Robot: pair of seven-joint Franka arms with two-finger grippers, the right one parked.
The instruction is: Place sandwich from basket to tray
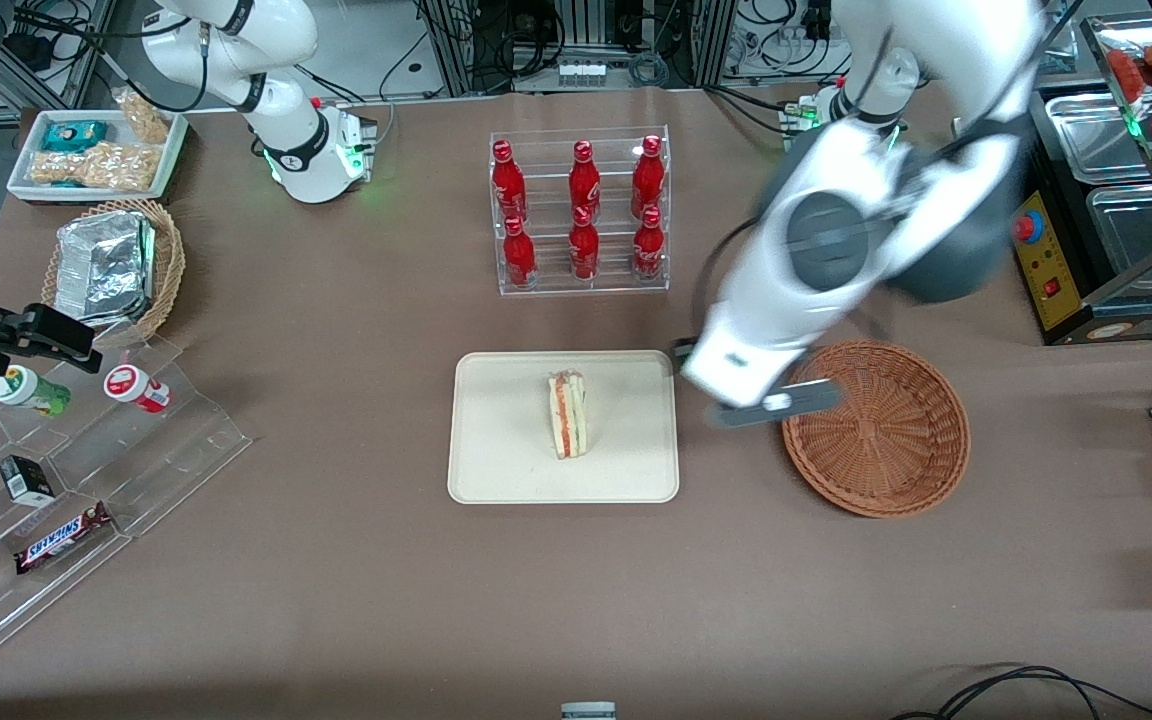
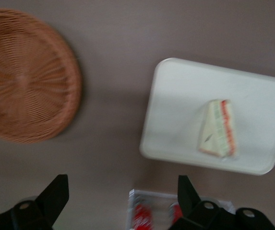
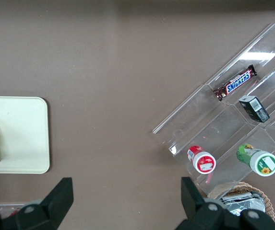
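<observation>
Sandwich (image 1: 567,413) lies on tray (image 1: 496,470); gripper (image 2: 123,201) spread above table, near basket (image 1: 876,430).

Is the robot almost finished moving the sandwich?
Looks done: the sandwich lies on the tray, and the basket holds nothing. The gripper is open and holds nothing, up above the table between basket and tray. Nothing seems left.

Front view high above the table, both wrist views looking straight down, all sharing the tray (image 1: 496,470).
</observation>
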